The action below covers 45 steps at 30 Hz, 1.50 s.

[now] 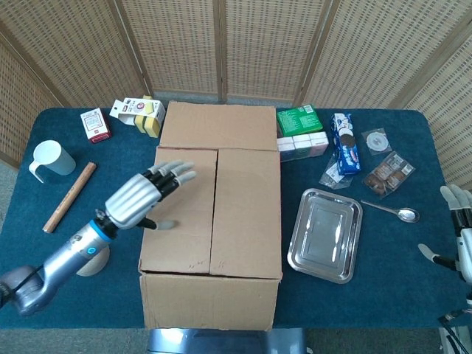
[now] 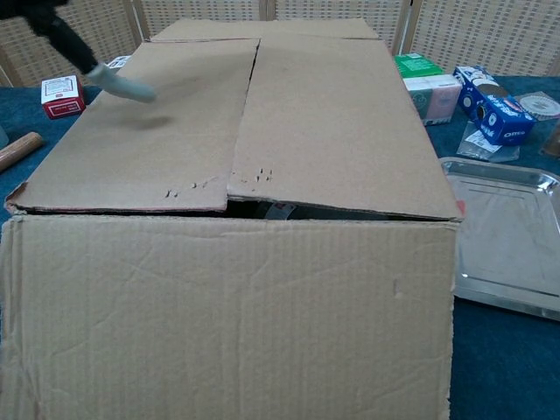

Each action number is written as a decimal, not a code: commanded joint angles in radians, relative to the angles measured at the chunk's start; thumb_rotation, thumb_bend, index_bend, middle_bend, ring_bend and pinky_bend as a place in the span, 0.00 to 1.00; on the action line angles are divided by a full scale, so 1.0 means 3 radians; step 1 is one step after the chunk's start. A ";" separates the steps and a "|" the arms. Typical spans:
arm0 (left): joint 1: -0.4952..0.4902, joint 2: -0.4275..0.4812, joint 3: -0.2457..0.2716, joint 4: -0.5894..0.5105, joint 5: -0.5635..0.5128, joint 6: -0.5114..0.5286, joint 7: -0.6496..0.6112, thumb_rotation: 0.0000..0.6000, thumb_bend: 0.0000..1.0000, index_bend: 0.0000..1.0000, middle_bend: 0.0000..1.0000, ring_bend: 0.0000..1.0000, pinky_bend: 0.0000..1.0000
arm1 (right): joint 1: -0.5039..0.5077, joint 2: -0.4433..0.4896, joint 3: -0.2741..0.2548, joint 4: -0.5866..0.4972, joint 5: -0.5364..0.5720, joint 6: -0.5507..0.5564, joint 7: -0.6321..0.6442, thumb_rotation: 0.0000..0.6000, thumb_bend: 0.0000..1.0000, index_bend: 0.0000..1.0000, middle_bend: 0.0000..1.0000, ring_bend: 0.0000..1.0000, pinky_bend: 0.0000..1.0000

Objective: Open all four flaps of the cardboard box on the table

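The cardboard box (image 1: 214,221) stands mid-table. Its two long top flaps (image 2: 332,122) lie shut and meet along a centre seam. The far end flap (image 1: 219,126) and the near end flap (image 2: 227,315) are folded outward. My left hand (image 1: 144,198) hovers over the left top flap near its left edge, fingers spread, holding nothing. In the chest view only one fingertip (image 2: 122,85) of it shows, above that flap. My right hand (image 1: 459,221) sits at the far right edge of the table, partly cut off, fingers apart and empty.
A steel tray (image 1: 325,234) lies right of the box, with a spoon (image 1: 398,214), snack packets (image 1: 387,172) and a blue biscuit pack (image 1: 344,142) beyond. Left of the box are a wooden stick (image 1: 69,197), a cup (image 1: 50,158), a red box (image 1: 95,124) and a bowl partly hidden by my forearm.
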 commanded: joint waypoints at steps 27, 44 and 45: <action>-0.0348 -0.0461 -0.0016 -0.0048 -0.0416 -0.0159 0.0673 1.00 0.15 0.00 0.00 0.00 0.19 | -0.0148 0.0151 0.0138 -0.0062 -0.0100 -0.0067 0.0466 1.00 0.00 0.00 0.00 0.00 0.03; -0.0444 -0.0813 -0.0008 0.0168 -0.0386 -0.0018 0.0987 1.00 0.15 0.00 0.00 0.00 0.14 | -0.0187 0.0181 0.0172 -0.0083 -0.0172 -0.0071 0.0566 1.00 0.00 0.00 0.00 0.00 0.03; -0.0442 -0.0826 -0.0014 0.0172 -0.0383 0.0007 0.0993 1.00 0.15 0.00 0.00 0.00 0.14 | -0.0187 0.0182 0.0172 -0.0083 -0.0173 -0.0076 0.0571 1.00 0.00 0.00 0.00 0.00 0.03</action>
